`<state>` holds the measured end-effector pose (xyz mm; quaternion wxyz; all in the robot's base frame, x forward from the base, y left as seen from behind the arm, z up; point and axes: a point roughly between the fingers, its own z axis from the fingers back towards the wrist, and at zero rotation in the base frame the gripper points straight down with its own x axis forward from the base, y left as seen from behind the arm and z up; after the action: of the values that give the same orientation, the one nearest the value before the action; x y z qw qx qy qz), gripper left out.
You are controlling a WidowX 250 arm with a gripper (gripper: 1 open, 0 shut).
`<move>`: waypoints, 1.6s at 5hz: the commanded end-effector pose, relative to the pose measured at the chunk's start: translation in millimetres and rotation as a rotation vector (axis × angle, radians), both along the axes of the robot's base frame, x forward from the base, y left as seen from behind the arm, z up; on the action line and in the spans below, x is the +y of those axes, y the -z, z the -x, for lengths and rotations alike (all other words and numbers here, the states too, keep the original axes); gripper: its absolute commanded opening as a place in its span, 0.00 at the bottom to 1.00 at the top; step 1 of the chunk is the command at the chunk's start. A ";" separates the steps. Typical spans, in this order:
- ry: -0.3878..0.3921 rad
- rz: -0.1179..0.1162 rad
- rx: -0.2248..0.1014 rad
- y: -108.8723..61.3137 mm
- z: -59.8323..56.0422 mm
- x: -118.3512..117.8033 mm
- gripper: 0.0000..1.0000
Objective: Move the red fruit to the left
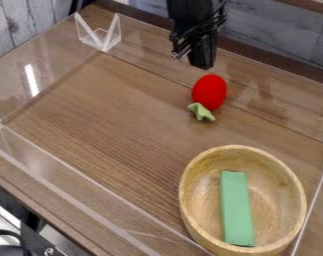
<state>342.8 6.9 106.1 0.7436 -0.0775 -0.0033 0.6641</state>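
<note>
Bare wooden tabletop [110, 130] stretches left to the clear wall [44, 70]. The red fruit [208, 92], green-stemmed, lies free under the gripper [201, 58], jaws together.

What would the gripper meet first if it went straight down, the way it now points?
Probably the red fruit: the shut gripper hangs just above it. Depth is unclear, so it might touch the table just behind the fruit.

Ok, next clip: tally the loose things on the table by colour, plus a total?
Red: 1, the red fruit, lying on the table
Green: 1, the flat block, inside the bowl
Light wood: 1, the bowl, at the near right
Total: 3
</note>
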 end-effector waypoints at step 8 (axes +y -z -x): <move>0.112 0.038 -0.063 -3.0 -27.5 -18.3 0.00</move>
<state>365.8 -13.2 76.8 0.7772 -0.0852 0.0267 0.6229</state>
